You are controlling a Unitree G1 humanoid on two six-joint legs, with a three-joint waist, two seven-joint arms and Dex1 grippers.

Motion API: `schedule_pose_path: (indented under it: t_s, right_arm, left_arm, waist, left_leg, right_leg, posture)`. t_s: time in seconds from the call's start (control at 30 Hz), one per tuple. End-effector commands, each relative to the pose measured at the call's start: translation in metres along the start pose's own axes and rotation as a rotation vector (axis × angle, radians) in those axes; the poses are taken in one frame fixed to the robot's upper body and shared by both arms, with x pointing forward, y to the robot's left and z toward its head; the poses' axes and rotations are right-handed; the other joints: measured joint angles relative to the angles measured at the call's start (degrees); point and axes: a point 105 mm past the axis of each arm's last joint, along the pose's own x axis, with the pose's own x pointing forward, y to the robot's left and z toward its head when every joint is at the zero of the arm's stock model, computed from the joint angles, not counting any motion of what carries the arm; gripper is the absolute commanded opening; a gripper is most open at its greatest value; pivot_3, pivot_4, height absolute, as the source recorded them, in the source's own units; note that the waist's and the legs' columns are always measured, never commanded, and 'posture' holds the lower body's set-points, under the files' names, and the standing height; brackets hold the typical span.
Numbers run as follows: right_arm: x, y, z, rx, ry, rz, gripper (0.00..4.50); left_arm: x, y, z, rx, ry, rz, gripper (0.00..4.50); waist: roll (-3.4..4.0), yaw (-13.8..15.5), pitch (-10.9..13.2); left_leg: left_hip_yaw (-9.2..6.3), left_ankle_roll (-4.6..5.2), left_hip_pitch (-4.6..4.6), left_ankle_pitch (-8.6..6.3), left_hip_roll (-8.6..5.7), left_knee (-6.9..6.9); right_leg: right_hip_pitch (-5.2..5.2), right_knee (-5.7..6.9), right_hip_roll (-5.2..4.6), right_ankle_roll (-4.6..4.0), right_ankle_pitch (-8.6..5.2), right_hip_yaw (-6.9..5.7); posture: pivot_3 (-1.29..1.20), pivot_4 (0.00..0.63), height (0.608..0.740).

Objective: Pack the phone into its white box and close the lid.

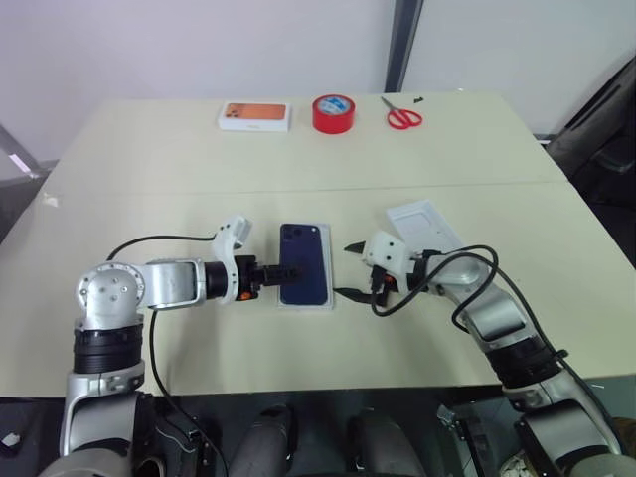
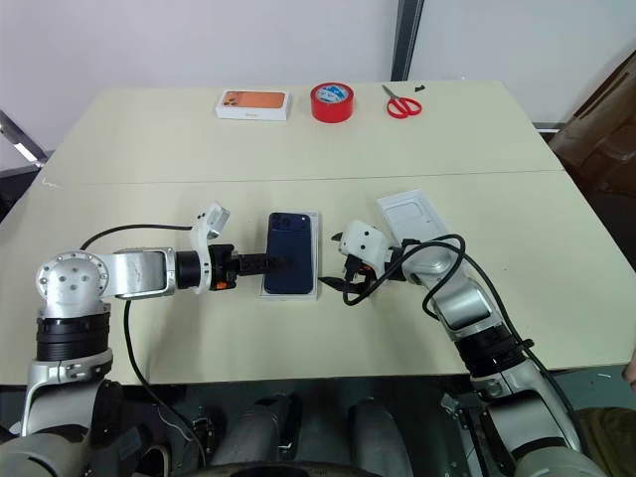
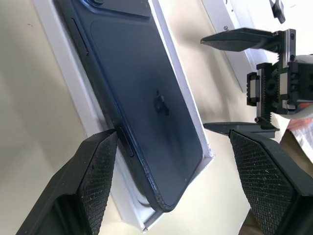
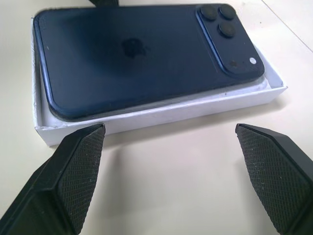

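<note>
The phone (image 1: 304,263) lies back up in the white box (image 4: 161,113), in the middle of the desk (image 1: 149,159), but it is not flat. In my right wrist view one long side rides up on the thin rim, so it sits tilted. If the lid goes on like this, I think it will rock, stick, or push the phone out. A hard poke could also slide the light box away, since nothing pins it down.

My left pincer (image 1: 270,272) is wide and holds nothing. Its fingers (image 3: 98,171) are right at the phone's long left side, one very near the edge, and I cannot tell if it touches. My right pincer (image 1: 353,269) is wide too and holds nothing. It waits just beside the box's right wall, with bare desk between.

The lid (image 2: 417,221) lies just behind my right arm, with its ribbed white face up. My cable loops right by it, so I could snag it or knock it when I reach back.

There is lots of free desk on the left and in front of the box. The near desk edge is well away from it. Far at the back sit a white carton (image 1: 254,116), a red tape roll (image 1: 334,112) and red scissors (image 1: 401,116), well out of my way
</note>
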Motion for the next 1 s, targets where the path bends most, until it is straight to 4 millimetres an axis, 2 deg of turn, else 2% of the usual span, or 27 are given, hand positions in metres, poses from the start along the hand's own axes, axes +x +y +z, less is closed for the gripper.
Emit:
schedule_pose_path:
  t_s: [0.03,0.2,0.33,0.37,0.5,0.6,0.93,1.0]
  right_arm:
    - [0.002,-0.003,0.012,-0.038,-0.041,-0.003,4.50]
    - [0.004,-0.003,0.014,-0.041,-0.046,0.000,4.50]
    - [0.004,-0.003,0.013,-0.044,-0.044,-0.002,4.50]
    - [0.004,-0.003,0.013,-0.044,-0.043,-0.003,4.50]
    - [0.004,-0.003,0.012,-0.046,-0.040,-0.004,4.50]
    - [0.004,-0.003,0.012,-0.046,-0.041,-0.006,4.50]
    - [0.006,-0.004,0.013,-0.046,-0.046,-0.005,4.50]
    - [0.007,-0.004,0.013,-0.046,-0.047,-0.006,4.50]
  left_arm:
    - [-0.009,-0.009,0.013,0.031,-0.059,-0.029,3.80]
    - [-0.004,-0.008,0.013,0.018,-0.051,-0.028,3.80]
    - [-0.001,-0.019,0.018,0.011,-0.062,-0.079,3.80]
    - [-0.001,-0.014,0.015,0.037,-0.038,-0.031,3.80]
    - [-0.004,-0.018,0.018,0.028,-0.044,-0.057,3.80]
    - [-0.006,-0.010,0.013,0.054,-0.010,0.004,3.80]
    - [-0.012,-0.013,0.013,0.047,-0.003,-0.015,3.80]
    - [-0.013,-0.017,0.018,0.048,-0.028,-0.029,3.80]
  waist:
    - [0.00,0.0,0.0]
    - [0.00,0.0,0.0]
    - [0.00,0.1,0.0]
    - [0.00,0.1,0.0]
    - [0.00,-0.1,0.0]
    - [0.00,-0.1,0.0]
    - [0.00,0.0,0.0]
    - [0.00,0.0,0.0]
  left_leg:
    - [0.00,0.00,0.00,0.00,0.00,0.00]
    - [0.00,0.00,0.00,0.00,0.00,0.01]
    - [0.00,0.00,-0.01,0.00,0.00,0.02]
    - [0.00,0.00,-0.01,0.00,0.00,0.03]
    - [0.00,0.00,-0.01,0.00,0.00,0.00]
    - [0.00,-0.01,-0.01,0.00,0.00,0.00]
    - [0.00,-0.01,-0.01,0.00,-0.01,0.02]
    - [0.00,-0.01,-0.01,0.01,-0.01,0.02]
  right_leg:
    - [0.00,0.00,0.00,0.00,0.00,0.00]
    - [0.01,0.00,0.00,0.00,0.00,0.00]
    - [0.01,0.00,0.00,0.00,0.00,-0.01]
    - [0.02,0.00,0.00,0.00,0.00,-0.01]
    - [-0.02,0.02,0.00,0.00,0.00,0.00]
    - [-0.03,0.03,0.00,0.00,0.00,0.01]
    - [-0.01,0.03,0.00,0.00,0.00,0.01]
    - [-0.02,0.03,0.00,0.00,0.00,0.01]
  posture:
    - [0.00,0.150,0.734]
    - [0.00,0.150,0.734]
    - [0.00,0.150,0.734]
    - [0.00,0.150,0.734]
    - [0.00,0.150,0.734]
    - [0.00,0.150,0.734]
    - [0.00,0.150,0.734]
    - [0.00,0.150,0.734]
